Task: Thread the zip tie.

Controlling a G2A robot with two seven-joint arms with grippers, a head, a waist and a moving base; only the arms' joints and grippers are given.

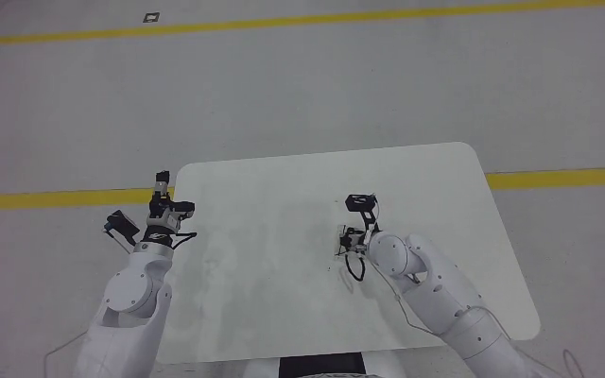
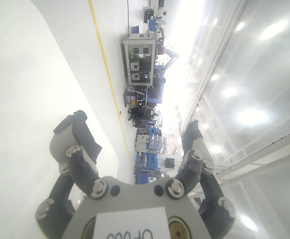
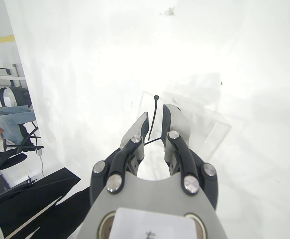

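Note:
A thin black zip tie [image 3: 153, 117] lies on a clear plastic block [image 3: 210, 129] on the white table [image 1: 274, 283], its square head [image 3: 156, 97] pointing away from the wrist. My right gripper [image 3: 155, 111] is open and straddles the strap, one finger on each side, neither pad pressing it. Seen from above, the right gripper [image 1: 346, 240] sits low over the block near the table's middle. My left gripper [image 2: 136, 121] is open and holds nothing. It hangs at the table's left edge [image 1: 163, 191], fingers pointing out toward the room.
A small scrap of pale debris [image 3: 168, 11] lies on the table beyond the block, and a dark speck [image 3: 221, 83] beside it. A black cable [image 1: 355, 269] loops by the right wrist. The yellow floor line [image 1: 85, 198] runs past the table's left edge.

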